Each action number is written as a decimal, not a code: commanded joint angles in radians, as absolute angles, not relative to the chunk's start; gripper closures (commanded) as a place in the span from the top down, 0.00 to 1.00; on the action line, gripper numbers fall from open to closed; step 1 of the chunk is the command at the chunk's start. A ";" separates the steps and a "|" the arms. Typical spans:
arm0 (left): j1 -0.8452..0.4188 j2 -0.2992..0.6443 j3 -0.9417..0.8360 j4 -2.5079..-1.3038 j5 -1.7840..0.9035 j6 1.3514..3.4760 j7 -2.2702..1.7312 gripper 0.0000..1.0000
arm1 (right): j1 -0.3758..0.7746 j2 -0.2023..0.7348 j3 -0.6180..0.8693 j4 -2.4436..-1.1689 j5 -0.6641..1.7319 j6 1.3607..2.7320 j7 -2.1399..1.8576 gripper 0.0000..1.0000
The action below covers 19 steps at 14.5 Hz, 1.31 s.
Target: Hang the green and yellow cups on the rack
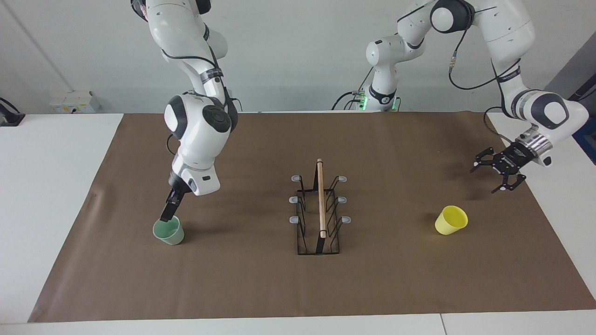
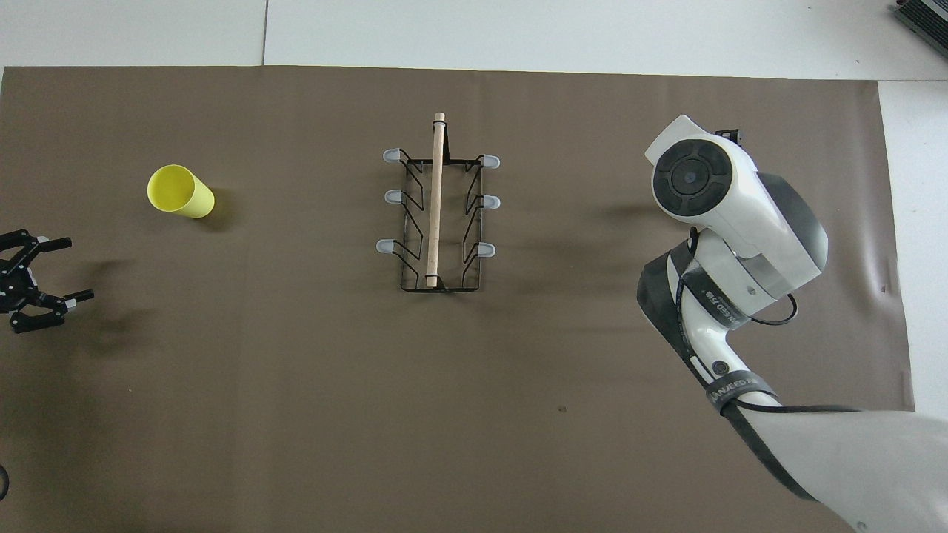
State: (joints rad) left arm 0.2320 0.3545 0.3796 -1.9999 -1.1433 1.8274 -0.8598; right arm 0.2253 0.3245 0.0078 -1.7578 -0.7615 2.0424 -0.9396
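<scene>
The pale green cup [image 1: 169, 231] stands upright on the brown mat toward the right arm's end. My right gripper [image 1: 168, 214] points steeply down at the cup's rim, seen edge-on, and is open. In the overhead view the right arm hides this cup. The yellow cup [image 1: 451, 220] [image 2: 181, 191] stands upright toward the left arm's end. My left gripper [image 1: 497, 168] [image 2: 41, 280] hangs open and empty over the mat's edge beside it. The black wire rack [image 1: 320, 210] [image 2: 437, 215] with its wooden rod stands mid-table, and its prongs are bare.
The brown mat [image 1: 260, 279] covers most of the white table. A grey box [image 1: 74, 101] sits at the table's edge near the wall, by the right arm's end. The right arm's elbow [image 2: 733, 215] looms over the mat around the green cup.
</scene>
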 commanded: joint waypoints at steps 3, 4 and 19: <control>0.134 0.291 0.373 -2.132 -1.305 1.985 -0.879 1.00 | 0.310 0.469 0.008 -1.677 -0.844 1.957 -0.933 1.00; 0.100 0.294 0.373 -2.137 -1.348 2.012 -0.876 1.00 | 0.311 0.471 0.008 -1.678 -0.845 1.962 -0.931 1.00; -0.002 0.367 0.370 -2.171 -1.786 2.056 -0.658 1.00 | 0.281 0.495 0.008 -1.812 -0.922 2.184 -0.900 1.00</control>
